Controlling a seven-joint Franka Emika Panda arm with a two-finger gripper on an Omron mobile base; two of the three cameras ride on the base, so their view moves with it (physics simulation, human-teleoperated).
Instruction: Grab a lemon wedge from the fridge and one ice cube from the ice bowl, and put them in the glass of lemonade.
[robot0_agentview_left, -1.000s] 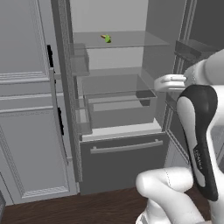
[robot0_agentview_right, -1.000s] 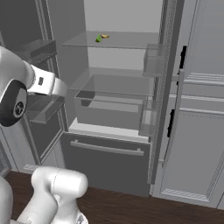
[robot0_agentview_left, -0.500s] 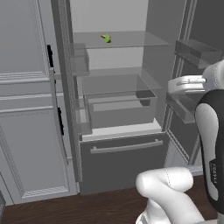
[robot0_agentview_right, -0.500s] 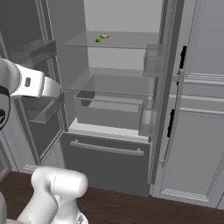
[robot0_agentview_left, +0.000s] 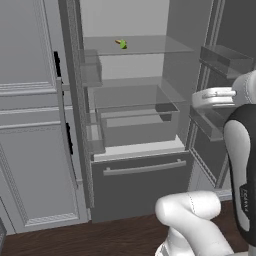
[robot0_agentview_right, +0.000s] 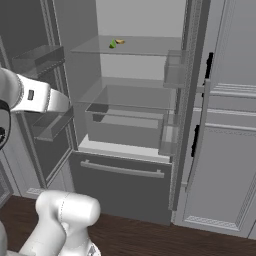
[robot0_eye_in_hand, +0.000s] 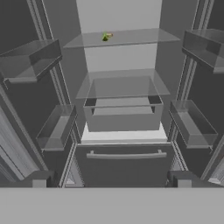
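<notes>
**Fridge open, lemon wedge on the top shelf, hand spread and empty**

The fridge (robot0_agentview_left: 145, 125) stands with both doors swung wide, showing a pale grey interior with clear shelves. The lemon wedge (robot0_agentview_left: 122, 44) lies on the upper clear shelf (robot0_agentview_left: 150, 46), toward the front and a little left of its middle in the left base view. From the right base view the same wedge (robot0_agentview_right: 114, 43) shows as a small bright green piece with a yellowish bit just beside it, and the hand view puts it (robot0_eye_in_hand: 105, 36) high up, near the centre of that shelf.

Below the shelf sits a clear drawer (robot0_agentview_left: 137, 122), and under that a dark lower drawer with a long grey bar handle (robot0_agentview_left: 142, 168). Clear door bins (robot0_eye_in_hand: 194, 124) hang on the inner faces of both doors.

The hand (robot0_eye_in_hand: 111, 180) is spread wide, its two dark fingertips (robot0_eye_in_hand: 39, 179) standing far apart at the bottom of the hand view, with nothing between them. It faces straight into the open fridge, well apart from the wedge and higher than the shelf that carries it.

The white arm (robot0_agentview_left: 240, 165) rises at the right of the left base view, in front of the right door. Light grey panelled cabinets (robot0_agentview_left: 30, 125) with black handles flank the fridge, and a dark wood floor (robot0_agentview_right: 150, 240) runs beneath.
</notes>
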